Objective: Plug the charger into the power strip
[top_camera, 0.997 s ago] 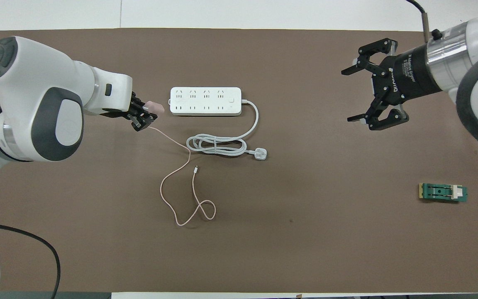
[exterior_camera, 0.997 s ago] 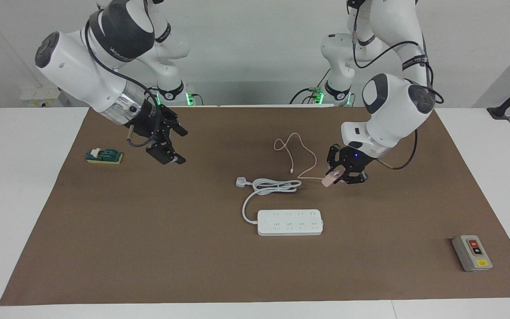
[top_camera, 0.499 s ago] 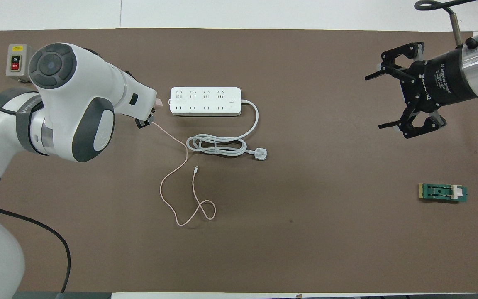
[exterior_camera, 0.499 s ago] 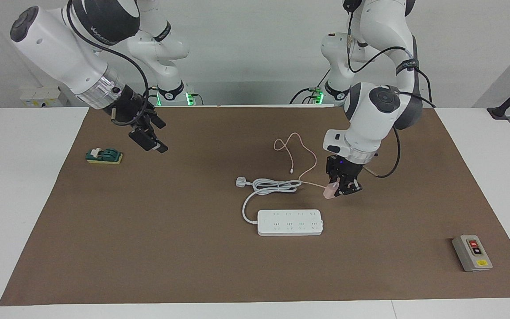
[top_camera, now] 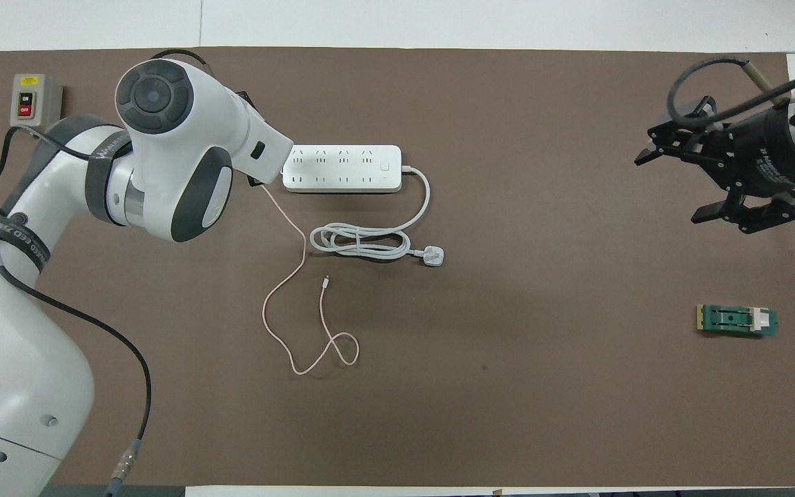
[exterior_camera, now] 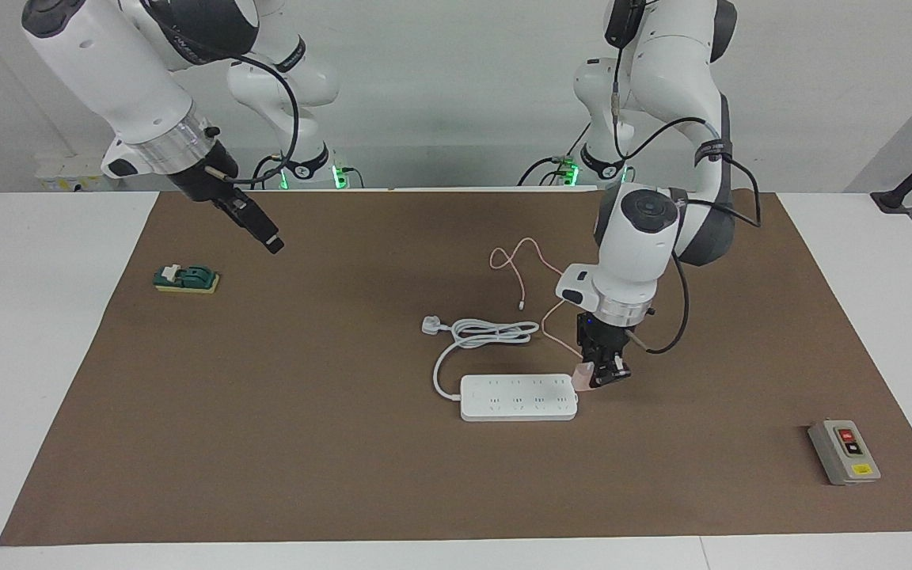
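In the facing view, at the upper left of the frame, the right gripper (exterior_camera: 266, 237) was held raised over bare brown mat, its arm moving; in the overhead view its black fingers (top_camera: 742, 219) were seen spread apart with nothing between them. Below it, at the left of the frame, a small green switch block on a yellow base (exterior_camera: 186, 279) lay untouched. At the centre, the flat white rectangular power strip with two rows of outlets (exterior_camera: 518, 397) was seen lying flat, its thick white coiled cord (exterior_camera: 488, 333) bundled just above it in the frame. At the strip's end, right of centre, the left gripper (exterior_camera: 600, 375) was pointed downward and clenched on the small pale-pink cube-shaped charger (exterior_camera: 581, 378), whose thin pink cable (exterior_camera: 521, 265) trailed up the frame. The charger was judged to be picked up and carried to the strip's edge, but not yet seated; alignment over an outlet and pressing in remained. At the lower right, a grey box with red and black buttons (exterior_camera: 844, 452) rested apart.
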